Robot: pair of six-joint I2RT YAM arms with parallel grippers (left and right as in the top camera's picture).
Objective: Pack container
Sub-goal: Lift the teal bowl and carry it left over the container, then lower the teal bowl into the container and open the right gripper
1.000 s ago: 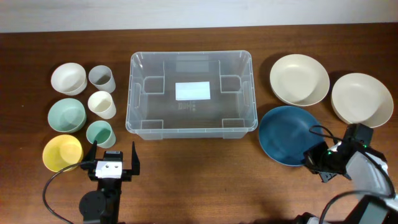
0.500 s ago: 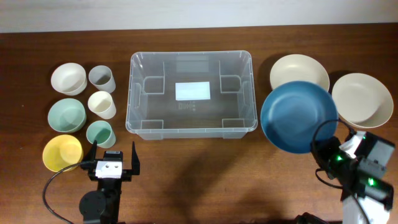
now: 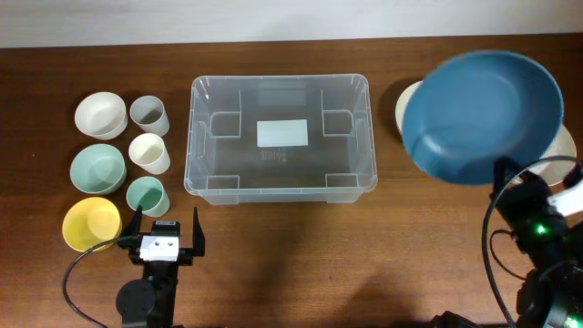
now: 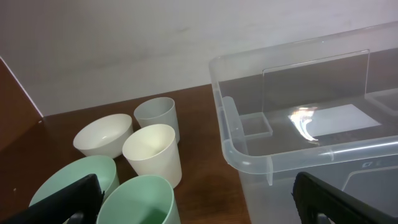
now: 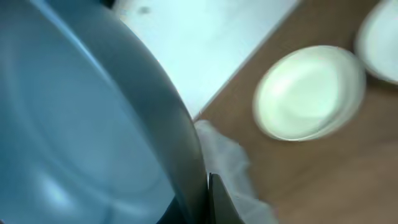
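Step in hand, as I judged it: 1st item on its way to the bin. The right end effector (image 5: 204,200) was clamped tight on the rim of the blue bowl (image 3: 481,117). It held the bowl tilted and well up off the bench (image 3: 273,264), over the right side. A cream bowl (image 3: 402,107) peeked out at its left edge.

The container (image 3: 190,137) sat mid-bench, upright, no lid, nothing inside. The blue bowl was to its right, not over it yet.

Next move, prob.: carry the bowl left over the container's right wall w/ clearance above the rim, level it, lower it to the floor, then let go. It was a rim pinch only, so swing or slip seemed the main risk. The bowl looked wide vs. the bin, so it would likely take up much of one end.

The left end effector (image 3: 166,228) had its jaws spread fully & held nothing. It sat near the front edge, just beside the yellow bowl (image 3: 90,223) & mint cup (image 3: 146,194).

Writing: the white label (image 3: 282,133) on the container's bottom looked blank from overhead. There were faint moulded marks just below it, & more on the near wall in the left wrist view, all too small to read. No brand legible.
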